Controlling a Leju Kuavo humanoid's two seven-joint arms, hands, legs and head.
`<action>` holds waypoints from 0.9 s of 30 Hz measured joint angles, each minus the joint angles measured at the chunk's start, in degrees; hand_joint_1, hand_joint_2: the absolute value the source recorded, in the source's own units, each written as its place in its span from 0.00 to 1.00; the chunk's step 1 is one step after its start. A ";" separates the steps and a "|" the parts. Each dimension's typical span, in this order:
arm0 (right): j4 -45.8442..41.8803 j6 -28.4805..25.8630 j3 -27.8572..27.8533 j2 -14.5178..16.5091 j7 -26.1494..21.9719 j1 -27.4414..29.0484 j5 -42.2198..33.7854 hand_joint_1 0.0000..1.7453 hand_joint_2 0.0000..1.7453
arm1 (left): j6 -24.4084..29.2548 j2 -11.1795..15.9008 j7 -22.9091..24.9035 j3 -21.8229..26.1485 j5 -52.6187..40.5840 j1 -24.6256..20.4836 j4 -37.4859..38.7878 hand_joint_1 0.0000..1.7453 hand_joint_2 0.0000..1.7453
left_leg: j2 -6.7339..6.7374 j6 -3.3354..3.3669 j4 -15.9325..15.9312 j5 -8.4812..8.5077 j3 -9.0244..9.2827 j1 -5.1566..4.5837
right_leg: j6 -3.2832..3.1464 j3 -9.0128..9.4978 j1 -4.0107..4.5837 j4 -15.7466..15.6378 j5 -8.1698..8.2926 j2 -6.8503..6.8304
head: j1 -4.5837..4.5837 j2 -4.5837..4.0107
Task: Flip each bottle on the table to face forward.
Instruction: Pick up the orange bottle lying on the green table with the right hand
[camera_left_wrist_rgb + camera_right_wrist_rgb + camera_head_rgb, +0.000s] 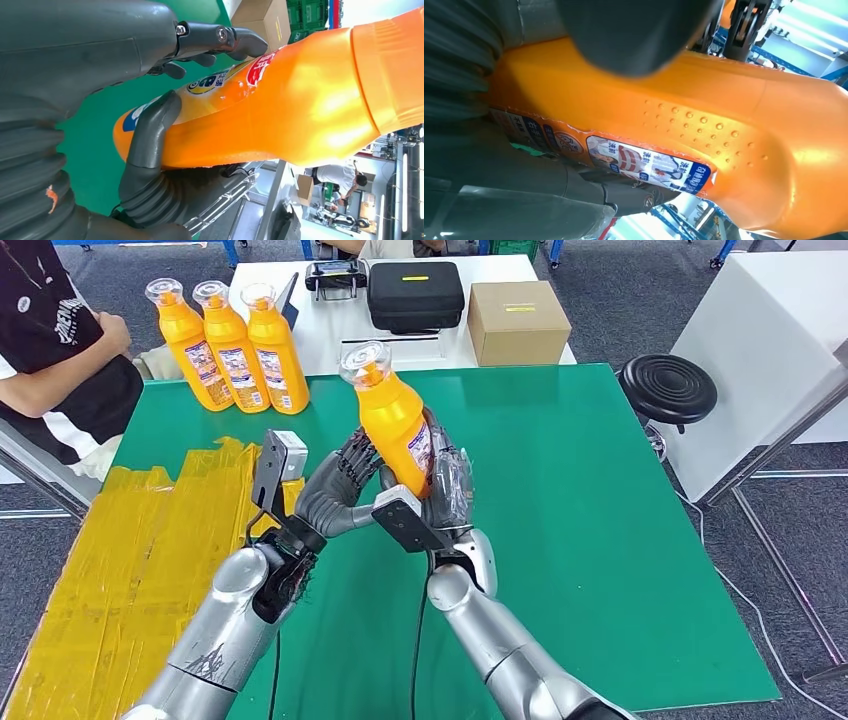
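Note:
An orange bottle with a clear cap is held upright above the middle of the green table. My right hand grips its lower body from the right, and my left hand is open beside it on the left. Up close, the left wrist view has the bottle with my left thumb and fingers open beside its labelled base. Under the thumb of my right hand, the bottle fills the right wrist view, label edge showing. Three more orange bottles stand in a row at the table's far left.
Yellow taped sheeting covers the table's left side. A person sits at the far left corner. Behind the table, a white table holds a black case and a cardboard box. A black stool stands to the right.

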 joint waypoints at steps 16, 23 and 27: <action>3.99 -2.02 4.50 2.46 -0.58 0.36 2.30 1.00 1.00 | 1.33 0.22 -0.09 1.26 4.79 -0.77 0.95 0.00 1.00 | 0.01 0.00 0.00 0.00 -0.04 0.01 | 0.00 -0.04 0.00 0.00 0.00 0.01 | 0.01 -0.01; 6.18 -2.86 6.23 3.14 -1.18 0.69 1.66 1.00 1.00 | 2.12 0.63 -0.42 2.13 4.91 -0.92 1.89 0.00 1.00 | 0.01 0.00 0.00 0.00 -0.04 0.01 | 0.00 -0.06 0.00 0.00 0.00 0.00 | 0.03 -0.01; 6.85 -2.83 6.97 3.38 -1.42 1.57 1.32 1.00 1.00 | 2.51 0.63 -0.69 2.72 5.00 -0.90 2.16 0.00 1.00 | 0.03 0.00 0.00 0.00 -0.06 0.01 | 0.00 -0.08 0.00 0.00 0.00 0.01 | 0.01 0.00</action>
